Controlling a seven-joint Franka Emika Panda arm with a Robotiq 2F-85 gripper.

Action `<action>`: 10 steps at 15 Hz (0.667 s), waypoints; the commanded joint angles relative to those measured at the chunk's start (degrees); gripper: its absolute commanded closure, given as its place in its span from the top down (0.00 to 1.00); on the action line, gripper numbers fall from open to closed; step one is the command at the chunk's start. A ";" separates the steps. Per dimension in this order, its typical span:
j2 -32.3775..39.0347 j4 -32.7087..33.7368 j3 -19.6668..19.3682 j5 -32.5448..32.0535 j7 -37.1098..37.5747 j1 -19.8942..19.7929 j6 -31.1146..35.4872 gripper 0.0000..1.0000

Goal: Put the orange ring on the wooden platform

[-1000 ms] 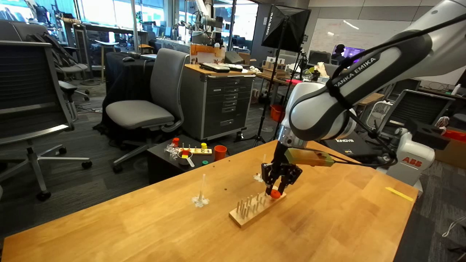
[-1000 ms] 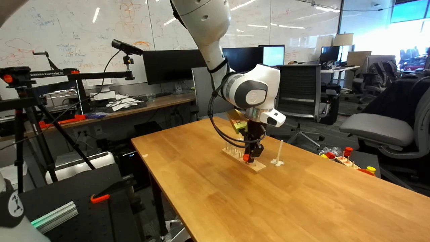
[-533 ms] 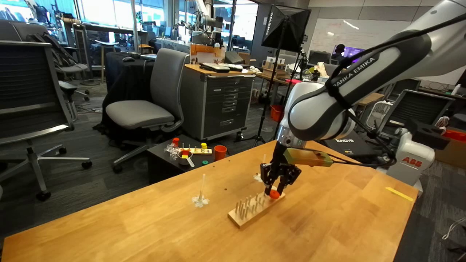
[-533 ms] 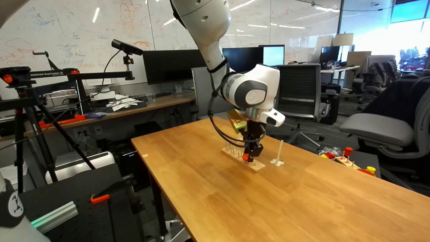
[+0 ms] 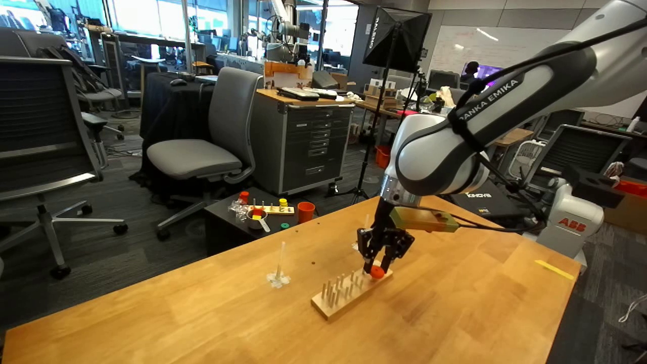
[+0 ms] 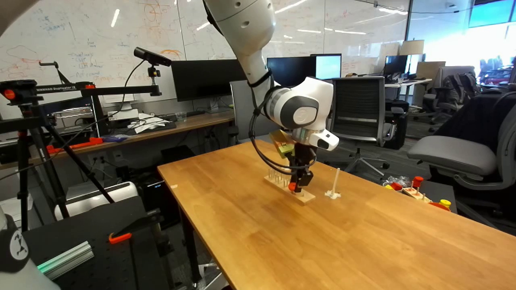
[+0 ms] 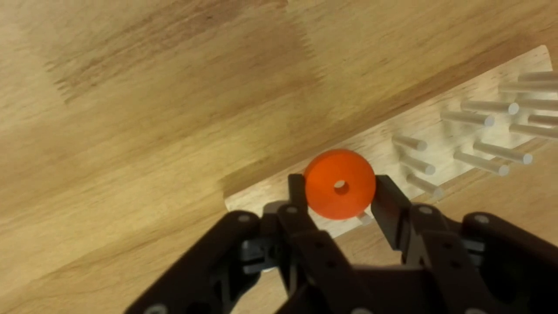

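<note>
My gripper (image 5: pixel 376 267) is shut on the orange ring (image 7: pixel 322 189), one fingertip on each side of its rim in the wrist view. The ring also shows in both exterior views (image 5: pixel 377 273) (image 6: pixel 292 187). The wooden platform (image 5: pixel 329 312) is a flat light-wood block with upright pegs of different heights. In the wrist view the ring covers part of the platform (image 7: pixel 375 141) near its end with short pegs. One peg tip pokes out beside the ring's lower right edge. The ring's hole shows no peg through it. How close the ring is to the platform is hard to tell.
A lone thin peg on a pale base (image 5: pixel 279 265) stands on the table (image 5: pixel 202 323). Another lone peg (image 6: pixel 335 183) stands close behind the gripper. A low black side table holds an orange cup (image 5: pixel 305 212) and another pegged board (image 5: pixel 273 209).
The gripper with the ring has shifted slightly left in both exterior views. The wooden platform has slid a little the same way.
</note>
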 commanded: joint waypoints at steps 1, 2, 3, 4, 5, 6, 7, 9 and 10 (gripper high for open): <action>0.34 1.56 0.13 1.11 0.36 0.65 -1.63 0.18; 0.16 1.47 0.19 1.15 0.37 0.70 -1.73 0.18; -0.06 1.32 0.14 1.08 0.49 0.87 -1.69 0.18; -0.34 1.12 0.14 1.05 0.56 1.01 -1.66 0.18; -0.50 1.05 0.19 1.09 0.53 1.05 -1.70 0.18; -0.65 0.96 0.16 1.04 0.56 1.18 -1.61 0.18; -0.68 0.99 0.16 1.02 0.56 1.26 -1.62 0.18; -0.35 1.34 0.02 0.84 0.58 1.49 -1.53 0.18; -0.04 1.60 0.02 0.83 0.52 1.50 -1.63 0.18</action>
